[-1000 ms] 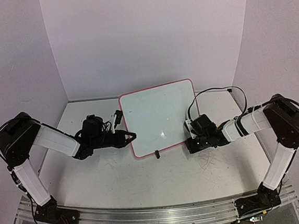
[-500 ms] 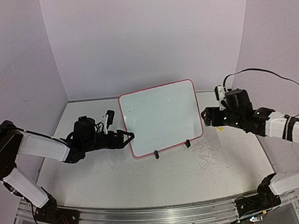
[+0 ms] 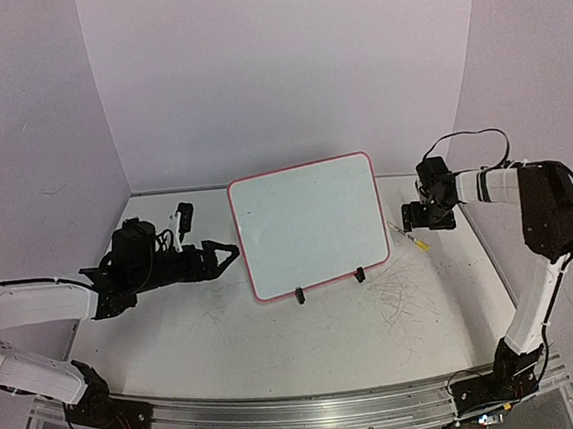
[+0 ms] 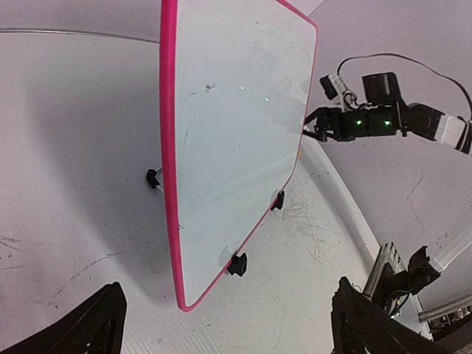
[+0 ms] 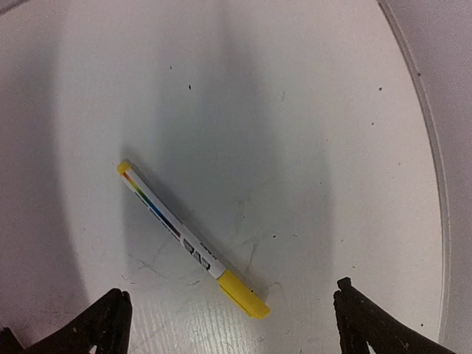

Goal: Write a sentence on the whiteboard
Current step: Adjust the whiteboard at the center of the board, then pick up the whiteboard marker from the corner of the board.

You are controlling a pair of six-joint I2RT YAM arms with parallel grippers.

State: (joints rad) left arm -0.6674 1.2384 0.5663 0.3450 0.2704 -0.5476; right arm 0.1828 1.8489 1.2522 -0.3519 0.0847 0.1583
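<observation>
The whiteboard [image 3: 307,223], white with a pink-red rim, stands tilted on its black wire stand mid-table; it also takes up the middle of the left wrist view [image 4: 236,133]. The sentence is out of view: the board's face shows only faint specks. A yellow-capped marker [image 3: 410,236] lies on the table to the right of the board, and the right wrist view [image 5: 188,240] shows it lying free. My left gripper [image 3: 232,251] [image 4: 228,332] is open, a little left of the board's left edge. My right gripper [image 3: 425,218] [image 5: 232,324] hangs open above the marker, not touching it.
Grey scribble marks [image 3: 404,295] cover the table in front of the board at the right. The black stand feet [image 3: 299,296] jut from the board's lower rim. White walls close in the back and sides; a metal rail [image 3: 304,414] runs along the near edge.
Both grippers have opened. The left one drew back leftward off the board's edge. The right arm swung from the board's lower right corner to the back right, and the marker now lies on the table.
</observation>
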